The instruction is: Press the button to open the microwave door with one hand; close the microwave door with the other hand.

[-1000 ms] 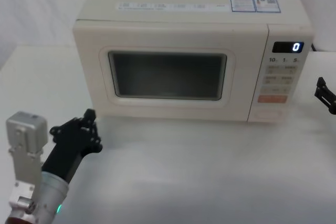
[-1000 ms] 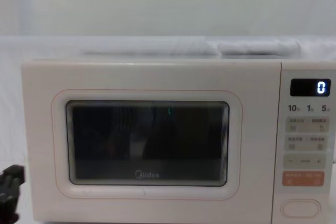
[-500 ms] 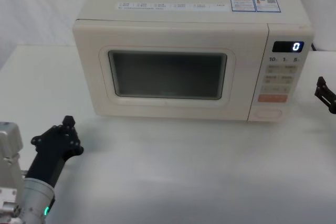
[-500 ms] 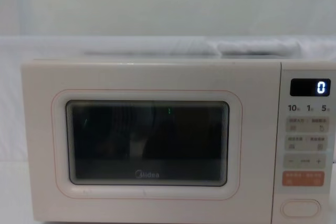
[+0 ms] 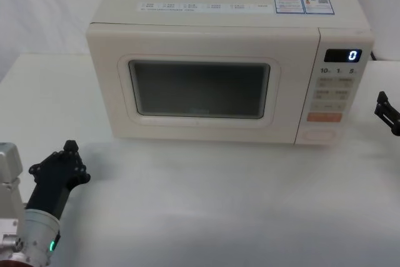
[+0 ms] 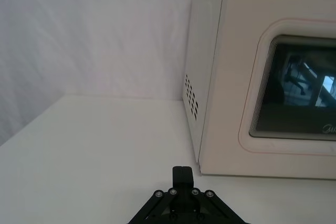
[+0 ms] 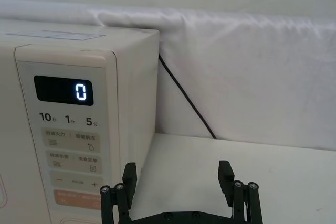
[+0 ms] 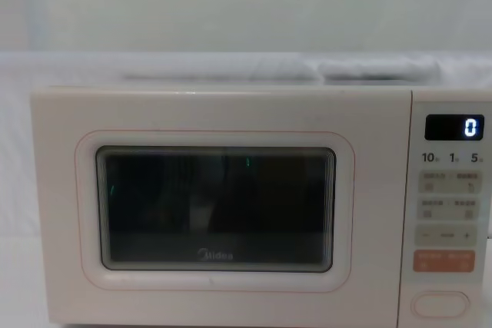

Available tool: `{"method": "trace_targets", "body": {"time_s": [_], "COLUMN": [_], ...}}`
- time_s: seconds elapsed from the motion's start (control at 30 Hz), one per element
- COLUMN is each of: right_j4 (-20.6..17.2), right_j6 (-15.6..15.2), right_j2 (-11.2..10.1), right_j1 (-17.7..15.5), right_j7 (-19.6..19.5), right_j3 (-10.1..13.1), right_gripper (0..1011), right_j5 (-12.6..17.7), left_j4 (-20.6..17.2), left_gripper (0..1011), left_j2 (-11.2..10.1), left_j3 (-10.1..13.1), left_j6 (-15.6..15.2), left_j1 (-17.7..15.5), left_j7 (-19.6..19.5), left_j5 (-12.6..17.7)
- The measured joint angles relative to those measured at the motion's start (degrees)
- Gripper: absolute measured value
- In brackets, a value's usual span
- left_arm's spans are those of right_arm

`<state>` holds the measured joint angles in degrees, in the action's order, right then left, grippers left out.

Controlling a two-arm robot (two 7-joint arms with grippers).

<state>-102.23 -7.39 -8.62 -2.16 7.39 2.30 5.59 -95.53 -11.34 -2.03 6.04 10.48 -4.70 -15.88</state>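
1. The left claw is sitting nearest, at about 8 o'clock in the head view, low over the white desk, well apart from the microwave. Its black fingers are pressed together, and a green ring is glowing on its silver wrist.
2. The right claw is hovering at about 3 o'clock in the head view, just beside the microwave's right side, touching nothing. Its fingers are spread wide.
3. The microwave door is lying shut, flush with the cabinet and facing the robot. Its long axis is running from 9 o'clock to 3 o'clock, with the dark window in the middle and the grey logo at its lower edge.
4. The button is sitting at the bottom of the control panel, right of the door, its long axis also running side to side. Nothing is touching it or standing before it.
5. The display is showing 0 at the panel's top.
6. A black cable is trailing down the white backdrop behind the microwave's right side.
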Motion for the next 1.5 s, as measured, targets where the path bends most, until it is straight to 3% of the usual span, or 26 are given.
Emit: {"method": "trace_targets", "body": {"time_s": [0.43,0.87,1.37,1.5], "right_j4": [0.0,0.0,0.0,0.0], "right_j6": [0.0,0.0,0.0,0.0], "right_j2": [0.0,0.0,0.0,0.0], "right_j1": [0.0,0.0,0.0,0.0], "right_j7": [0.0,0.0,0.0,0.0], "right_j3": [0.0,0.0,0.0,0.0], "right_gripper": [1002,1002,1002,1002], "right_j5": [0.0,0.0,0.0,0.0], "left_j4": [2.46,1.75,1.61,1.61], "left_gripper": [0,0,0,52], "left_j2": [1.54,2.31,2.41,2.39], "left_j3": [0.73,1.11,1.05,1.06], "left_j6": [-1.56,-2.48,-2.62,-2.6], "left_j1": [-2.52,-3.53,-3.49,-3.47], "left_j7": [-1.4,-1.7,-1.58,-1.58], "left_j5": [3.07,5.84,6.12,6.07]}}
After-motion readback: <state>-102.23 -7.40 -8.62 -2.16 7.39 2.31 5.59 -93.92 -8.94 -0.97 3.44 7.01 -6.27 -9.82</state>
